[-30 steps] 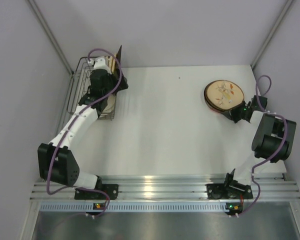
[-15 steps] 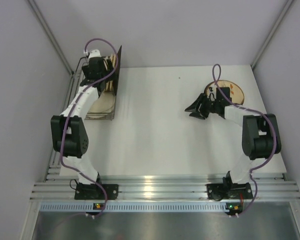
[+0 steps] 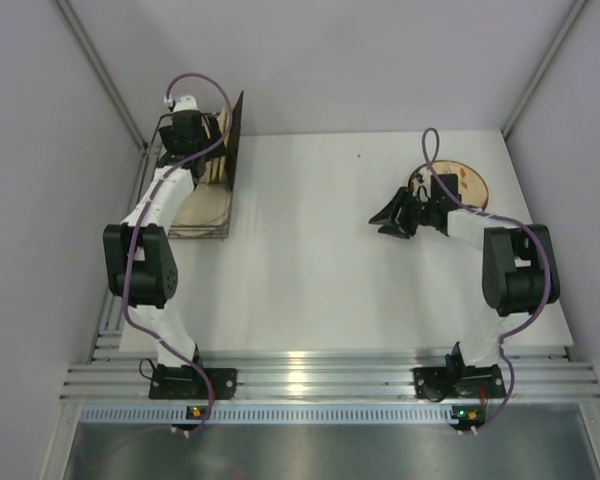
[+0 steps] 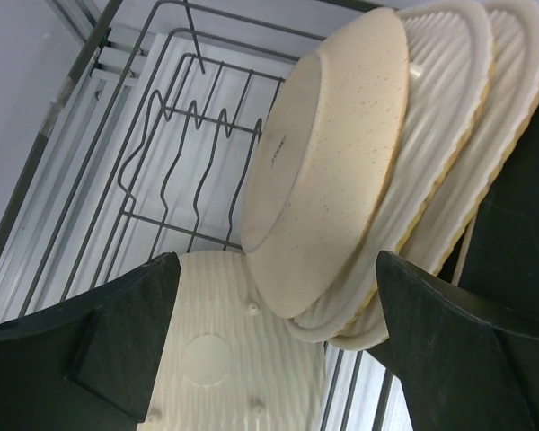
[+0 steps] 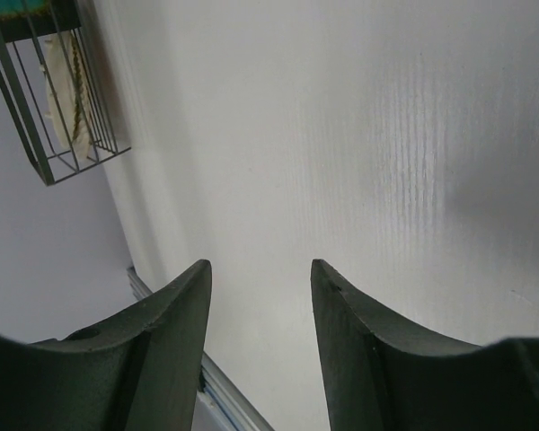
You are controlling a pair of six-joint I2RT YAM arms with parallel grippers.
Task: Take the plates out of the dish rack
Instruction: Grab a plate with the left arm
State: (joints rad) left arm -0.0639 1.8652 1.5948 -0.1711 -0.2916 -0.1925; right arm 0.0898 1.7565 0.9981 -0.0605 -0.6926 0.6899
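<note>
The dish rack (image 3: 156, 190) stands at the table's far left. My left gripper (image 3: 192, 140) hangs over its far end, open. In the left wrist view the left gripper (image 4: 278, 269) straddles the lower edge of a speckled cream round plate (image 4: 332, 153), which leans on two ribbed cream plates (image 4: 445, 135). Neither finger visibly touches it. Another ribbed plate (image 4: 225, 341) lies flat on the rack floor, and a dark plate (image 4: 521, 224) stands at the right. A cream patterned plate (image 3: 465, 185) lies on the table at the far right. My right gripper (image 3: 388, 215) is just left of it, open and empty.
The rack's wire prongs (image 4: 193, 117) stand free on the left side of the basket. The right wrist view has bare white table under the right gripper (image 5: 260, 267) and the rack (image 5: 63, 117) far off. Grey walls close in on both sides, with an aluminium rail along the near edge (image 3: 310, 375).
My right gripper has left the patterned plate's near right edge, moved to its left side and opened. The left arm has swung to the rack's far end, its gripper still open.
</note>
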